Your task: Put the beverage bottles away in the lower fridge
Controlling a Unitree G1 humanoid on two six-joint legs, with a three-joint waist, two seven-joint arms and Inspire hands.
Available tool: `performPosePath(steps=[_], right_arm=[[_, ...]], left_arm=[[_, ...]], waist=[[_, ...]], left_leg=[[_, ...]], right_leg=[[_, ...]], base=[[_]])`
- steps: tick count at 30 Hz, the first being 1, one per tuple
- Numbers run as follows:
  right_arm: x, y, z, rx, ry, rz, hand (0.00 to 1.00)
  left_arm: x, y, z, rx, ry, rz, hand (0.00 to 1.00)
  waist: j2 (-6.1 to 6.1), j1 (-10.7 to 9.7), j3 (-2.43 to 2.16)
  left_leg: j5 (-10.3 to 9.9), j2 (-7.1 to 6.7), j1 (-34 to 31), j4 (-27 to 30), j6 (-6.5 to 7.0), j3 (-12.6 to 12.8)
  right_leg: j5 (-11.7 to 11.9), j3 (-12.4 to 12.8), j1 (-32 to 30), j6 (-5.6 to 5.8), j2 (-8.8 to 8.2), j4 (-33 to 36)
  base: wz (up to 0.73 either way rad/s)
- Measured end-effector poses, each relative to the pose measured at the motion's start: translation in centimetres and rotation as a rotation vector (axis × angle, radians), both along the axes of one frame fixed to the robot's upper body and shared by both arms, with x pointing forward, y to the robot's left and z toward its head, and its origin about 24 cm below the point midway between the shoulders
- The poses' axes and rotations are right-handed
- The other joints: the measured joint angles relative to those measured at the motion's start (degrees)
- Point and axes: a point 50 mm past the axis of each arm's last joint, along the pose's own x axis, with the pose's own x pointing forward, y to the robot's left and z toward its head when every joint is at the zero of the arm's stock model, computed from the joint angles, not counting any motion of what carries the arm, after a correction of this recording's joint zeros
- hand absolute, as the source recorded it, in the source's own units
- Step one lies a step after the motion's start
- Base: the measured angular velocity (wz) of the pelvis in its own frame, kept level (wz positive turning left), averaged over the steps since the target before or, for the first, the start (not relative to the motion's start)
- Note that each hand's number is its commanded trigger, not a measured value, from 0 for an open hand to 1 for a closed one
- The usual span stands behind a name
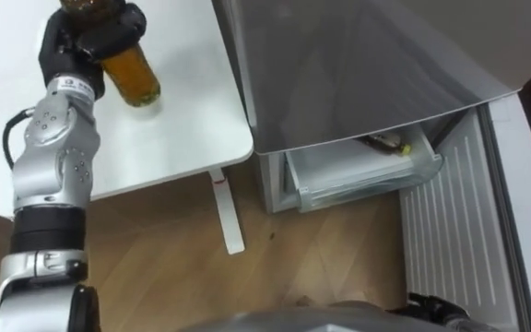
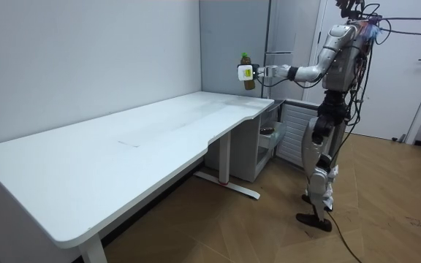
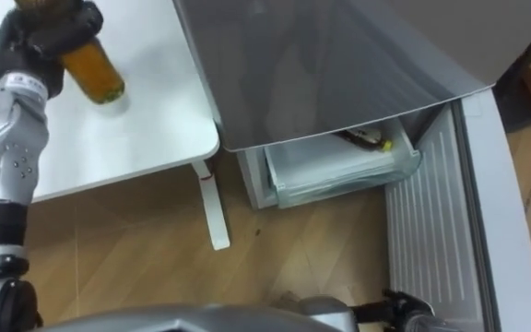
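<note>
One drink in hand: a clear plastic bottle of amber liquid [image 1: 129,74], tilted and lifted clear of the desk top.
Left hand: my robot's black left hand [image 1: 90,41] is up over the desk, fingers curled round the bottle's upper part, leaving the green cap end uncovered.
Second drink: a dark bottle with a yellow end [image 1: 385,143] lies on its side in the drawer.
Drawer: a translucent plastic drawer [image 1: 358,180] stands pulled out at the bottom of the fridge.
Fridge: a tall grey fridge [image 1: 358,65] stands just beside the desk's end.
Lower door: a white ribbed door panel [image 1: 450,221] is swung open next to the drawer.
Right hand: a dark shape [image 1: 436,306] low by the open door; I cannot tell its state.
Desk: a long white desk with a curved edge [image 1: 182,101] lies under the lifted bottle.
Floor: light wooden boards [image 1: 155,249].
Stance: in the room view the robot stands upright before the fridge, left arm stretched out level toward the desk.
</note>
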Motion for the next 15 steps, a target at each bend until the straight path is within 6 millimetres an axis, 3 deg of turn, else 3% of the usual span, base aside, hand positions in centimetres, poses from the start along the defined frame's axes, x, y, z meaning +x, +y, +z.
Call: performPosePath(steps=[4,9,15], right_arm=[[1.5,0.6,0.2,0.014,-0.053,0.042,0.00],[3.9,2.6,0.4,0.066,-0.123,0.101,0.00],[4.8,4.0,0.6,0.091,-0.153,0.202,0.00]], left_arm=[[-1.2,-1.3,1.3,0.020,-0.077,-0.086,1.00],[-1.8,-2.7,0.3,-0.013,-0.065,-0.145,1.00],[-3.4,-3.1,-0.9,-0.010,-0.031,-0.162,1.00]], waist=[[-0.21,0.86,-0.10],[-0.19,2.87,-0.15],[0.07,3.76,-0.52]], left_leg=[[0.01,0.23,0.23,0.01,0.01,-0.51],[0.01,0.05,-0.47,0.25,0.01,-1.61],[0.02,-0.21,-2.33,1.49,0.02,-3.85]], right_leg=[[0.00,-0.21,0.24,0.00,-0.30,0.03],[0.06,-1.89,0.56,0.00,-0.71,-0.82],[0.10,-3.53,0.16,0.01,-1.07,-0.85]], base=[[0.03],[0.14],[0.20]])
